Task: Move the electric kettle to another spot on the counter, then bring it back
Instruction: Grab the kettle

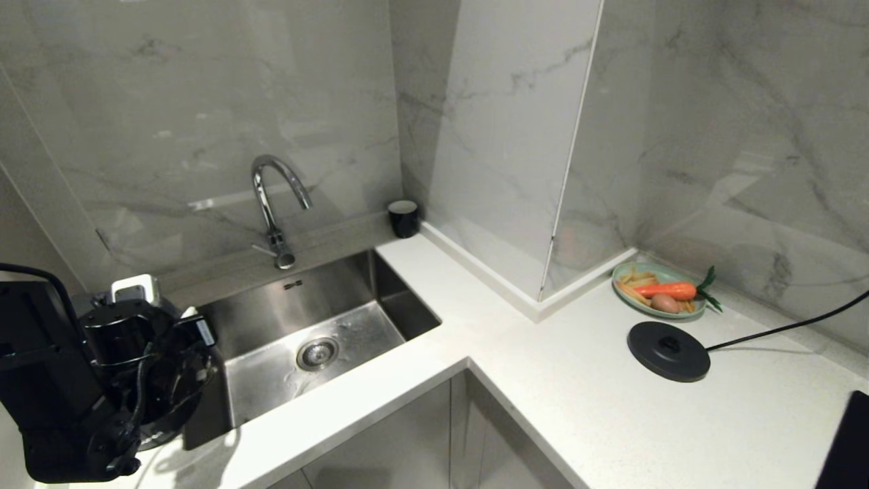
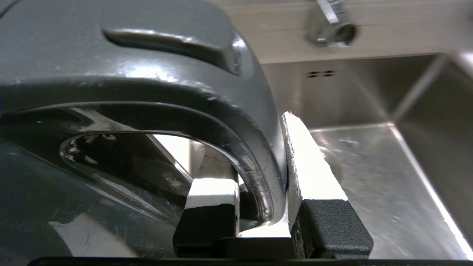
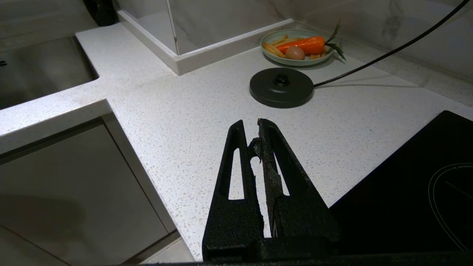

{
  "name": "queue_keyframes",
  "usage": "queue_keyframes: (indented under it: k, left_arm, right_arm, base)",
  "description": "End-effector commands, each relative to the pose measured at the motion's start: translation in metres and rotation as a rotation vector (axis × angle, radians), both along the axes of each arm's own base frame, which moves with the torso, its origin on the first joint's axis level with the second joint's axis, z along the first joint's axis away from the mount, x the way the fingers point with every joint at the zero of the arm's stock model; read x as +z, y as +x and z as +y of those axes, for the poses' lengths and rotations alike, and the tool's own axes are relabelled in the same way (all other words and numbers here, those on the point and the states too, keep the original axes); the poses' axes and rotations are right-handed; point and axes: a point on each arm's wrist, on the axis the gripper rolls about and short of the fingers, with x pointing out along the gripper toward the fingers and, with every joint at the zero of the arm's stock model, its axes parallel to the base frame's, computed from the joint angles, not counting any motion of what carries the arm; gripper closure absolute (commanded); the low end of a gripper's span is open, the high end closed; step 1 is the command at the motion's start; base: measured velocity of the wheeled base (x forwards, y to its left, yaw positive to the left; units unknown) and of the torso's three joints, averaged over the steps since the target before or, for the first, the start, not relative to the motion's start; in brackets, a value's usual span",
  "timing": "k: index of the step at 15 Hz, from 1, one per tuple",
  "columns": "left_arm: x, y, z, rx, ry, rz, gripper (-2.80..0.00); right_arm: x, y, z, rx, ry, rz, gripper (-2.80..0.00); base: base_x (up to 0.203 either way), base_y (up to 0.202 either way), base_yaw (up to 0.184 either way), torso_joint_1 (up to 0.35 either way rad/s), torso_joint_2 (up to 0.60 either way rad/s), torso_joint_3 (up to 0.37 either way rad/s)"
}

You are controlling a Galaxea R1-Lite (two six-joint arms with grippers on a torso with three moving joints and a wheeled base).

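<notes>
The glossy black electric kettle [image 1: 132,353] is at the far left, beside the sink, over the front-left part of the white speckled counter [image 1: 584,380]. In the left wrist view its loop handle [image 2: 236,122] runs between the white-padded fingers [image 2: 314,166] of my left gripper [image 2: 255,147], which is shut on that handle. I cannot tell whether the kettle's bottom rests on the counter. My right gripper [image 3: 251,123] hangs shut and empty above the counter, next to the hob.
The steel sink [image 1: 319,339] and its tap [image 1: 275,204] lie right of the kettle. The round black base disc [image 1: 669,350] with its cord, a plate of food [image 1: 658,288] and a small black cup [image 1: 404,217] stand on the counter. The black hob [image 1: 848,448] fills the right corner.
</notes>
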Motion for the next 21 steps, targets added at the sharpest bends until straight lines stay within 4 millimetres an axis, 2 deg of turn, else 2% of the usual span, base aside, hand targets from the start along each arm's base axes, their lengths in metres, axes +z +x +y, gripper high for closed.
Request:
queue_keyframes:
  k: [1,9,16,21]
  left_arm:
    - [0.011,-0.002,-0.002,-0.003,0.007,-0.042,0.0]
    - [0.017,-0.001,-0.004,-0.014,0.048,-0.046,0.0]
    - [0.045,-0.005,-0.029,-0.092,0.057,-0.117,0.0]
    - [0.048,-0.005,-0.048,-0.153,0.09,-0.112,0.0]
  right_arm:
    - [0.0,0.0,0.0,0.001,-0.001,0.001,0.0]
    - [0.0,0.0,0.0,0.0,-0.001,0.001,0.0]
    - [0.0,0.0,0.0,0.002,-0.001,0.001,0.0]
    - [0.0,0.0,0.0,0.0,-0.001,0.001,0.0]
  base:
    - [0.0,0.0,0.0,0.0,0.0,0.0]
    - [0.0,0.0,0.0,0.0,0.0,0.0]
    - [0.0,0.0,0.0,0.0,0.0,0.0]
    - [0.0,0.0,0.0,0.0,0.0,0.0]
